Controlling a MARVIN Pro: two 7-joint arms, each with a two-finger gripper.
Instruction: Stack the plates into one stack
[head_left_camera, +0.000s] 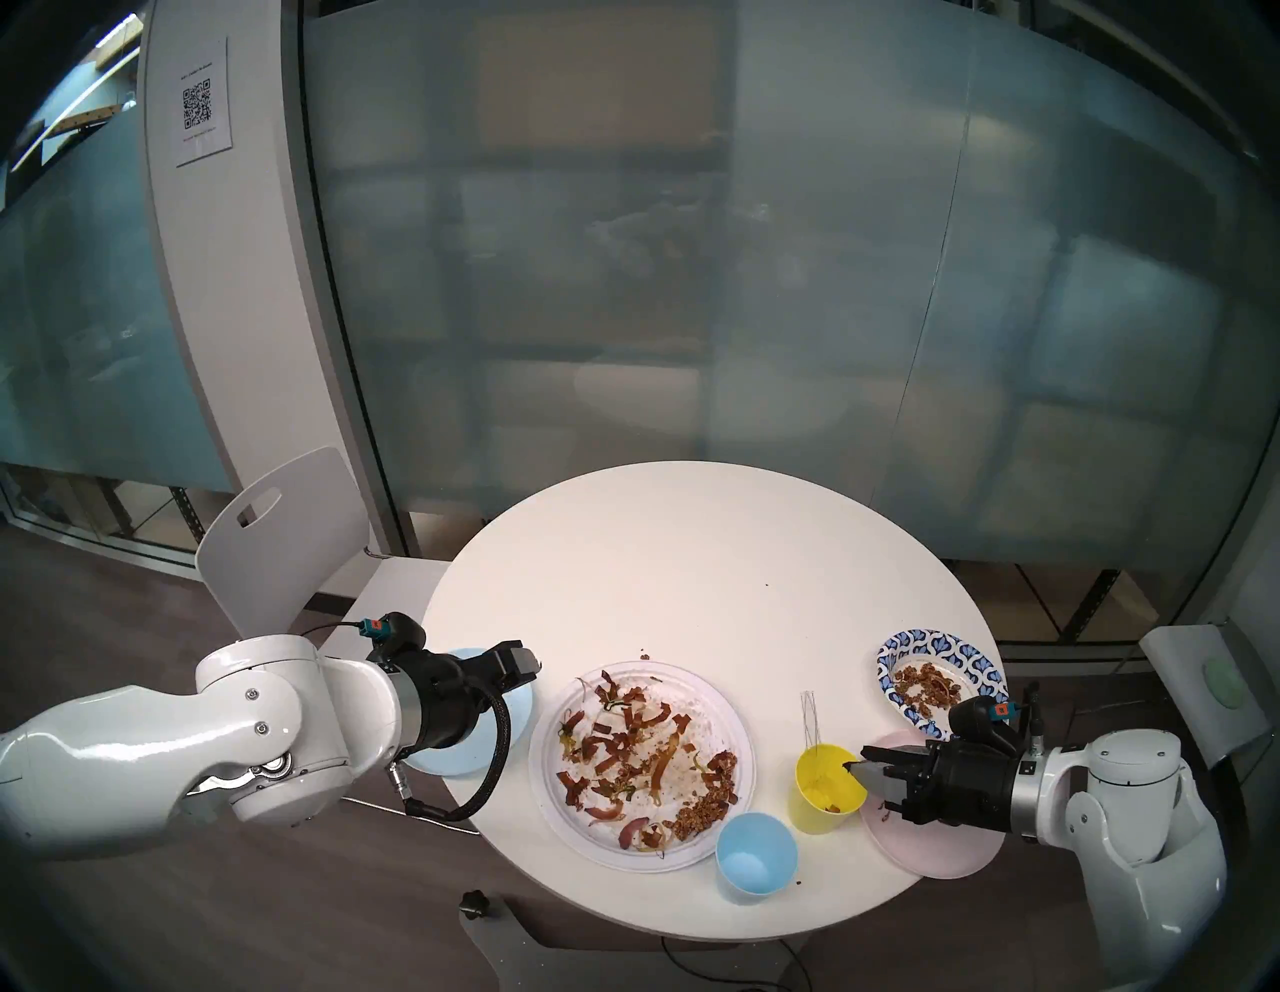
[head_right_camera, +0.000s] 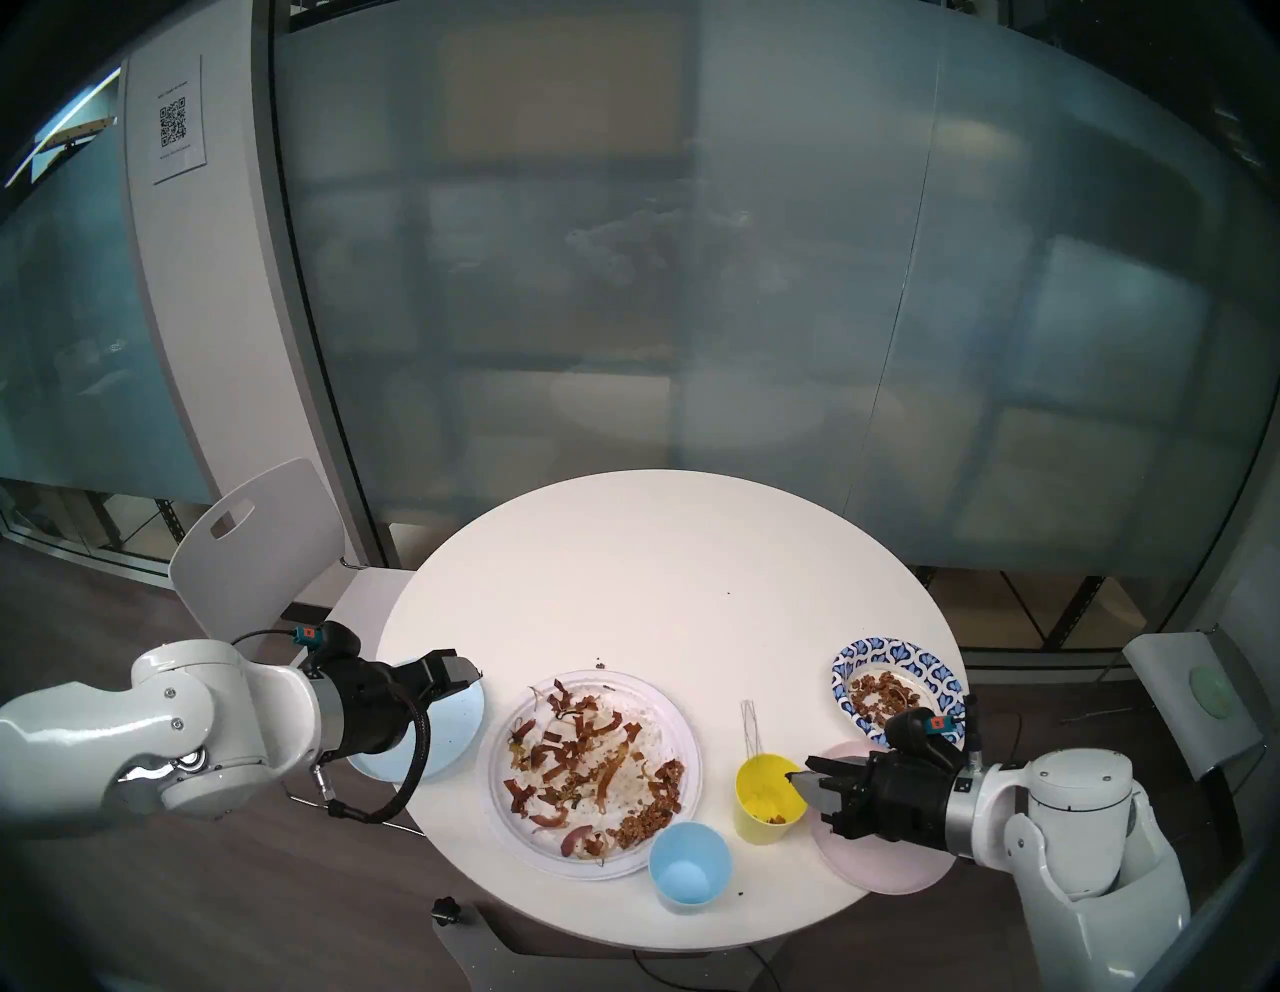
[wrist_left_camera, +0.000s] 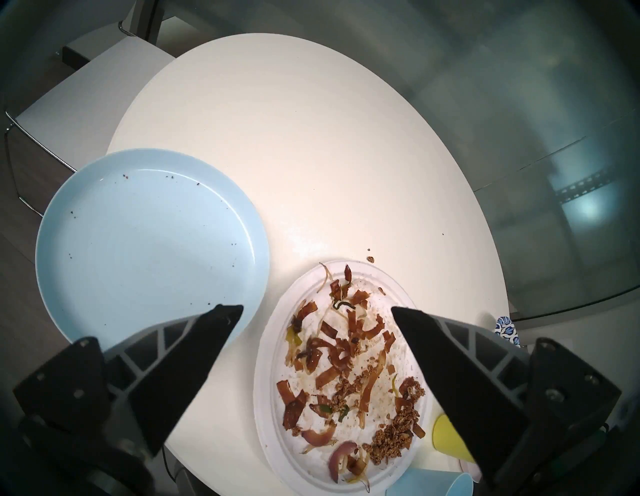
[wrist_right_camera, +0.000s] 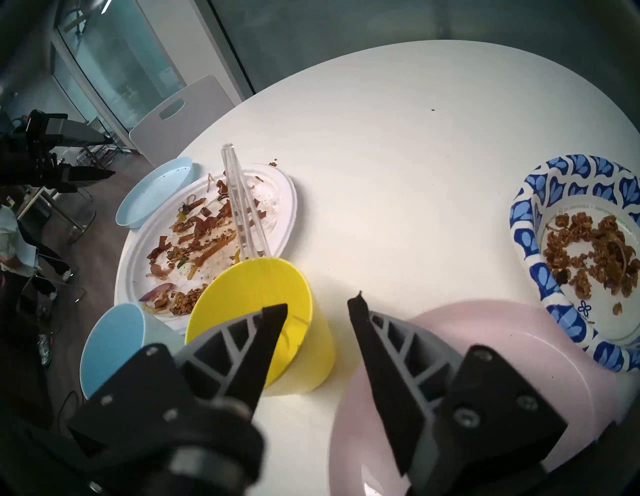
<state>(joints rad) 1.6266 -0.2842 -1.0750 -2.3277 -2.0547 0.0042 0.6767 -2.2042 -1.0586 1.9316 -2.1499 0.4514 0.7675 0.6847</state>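
Four plates lie unstacked on the bench (head_left_camera: 658, 540): blue plate (wrist_left_camera: 138, 235) at left, white plate (head_left_camera: 641, 765) in the middle, pink plate (wrist_right_camera: 512, 381) and patterned plate (head_left_camera: 935, 675) at right. Both end effectors are released and empty: left end effector (wrist_left_camera: 317, 313) above the blue plate, right end effector (wrist_right_camera: 317, 306) beside the yellow cup (wrist_right_camera: 270, 322). That cup could tip, and the scraps (head_left_camera: 644, 748) might spill or tilt a stack.

Two glossy white arms with rounded joint housings and small silver screws. Each ends in a silver ring and a black wrist. A black braided cable loops under the left end effector (head_left_camera: 528, 661). Both the left and right end effector (head_left_camera: 874, 770) have grey ribbed fingers with black pads.
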